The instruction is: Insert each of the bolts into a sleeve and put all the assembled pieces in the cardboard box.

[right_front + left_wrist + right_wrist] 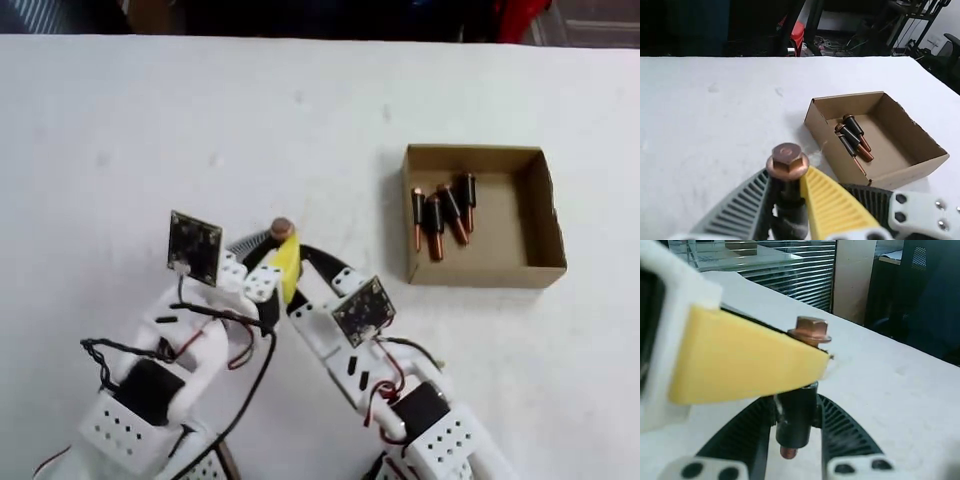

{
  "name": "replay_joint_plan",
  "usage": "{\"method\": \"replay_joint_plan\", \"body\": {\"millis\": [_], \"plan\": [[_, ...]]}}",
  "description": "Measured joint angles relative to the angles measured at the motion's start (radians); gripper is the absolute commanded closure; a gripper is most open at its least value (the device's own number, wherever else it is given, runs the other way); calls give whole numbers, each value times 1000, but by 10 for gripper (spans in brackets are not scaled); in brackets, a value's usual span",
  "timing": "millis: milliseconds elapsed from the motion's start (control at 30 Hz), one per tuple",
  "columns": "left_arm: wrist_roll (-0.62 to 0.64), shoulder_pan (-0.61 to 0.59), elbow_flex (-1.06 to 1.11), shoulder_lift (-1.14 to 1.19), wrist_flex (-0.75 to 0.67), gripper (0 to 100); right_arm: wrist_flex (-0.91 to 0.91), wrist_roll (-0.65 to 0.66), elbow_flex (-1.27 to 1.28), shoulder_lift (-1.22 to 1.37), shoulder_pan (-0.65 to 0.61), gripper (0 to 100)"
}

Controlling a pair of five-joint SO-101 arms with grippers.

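In the high view, the two arms are standing at the six o'clock edge of the white table and pointing toward each other just below its middle. There the left gripper is pinching a copper bolt between its grey and yellow fingers. It is nearly closed and is gripping the shank right under the hexagonal head, which is facing up. The right gripper is clamping its two black ribbed fingers around a black sleeve, open no wider than the sleeve itself. The bolt is passing through the sleeve, with its copper tip poking out at the lower end. Whether that tip is touching the table is not clear. At about three o'clock from the bolt and well apart from it, the cardboard box is sitting open-topped on the table. Four assembled pieces are lying side by side in it, toward its nine o'clock wall.
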Motion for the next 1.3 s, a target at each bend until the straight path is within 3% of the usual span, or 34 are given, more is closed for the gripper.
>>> {"method": "replay_joint_plan", "body": {"millis": [433,633,733,1000,1300], "plan": [[-84,2,0,0,6,963,0,0,0,0,0,981],[-89,-5,0,14,6,757,0,0,0,0,3,981],[-92,-6,2,14,11,705,0,0,0,0,2,981],[-92,-17,2,14,11,699,0,8,0,0,5,981],[-94,-120,2,14,-97,702,0,8,0,0,43,981]]}}
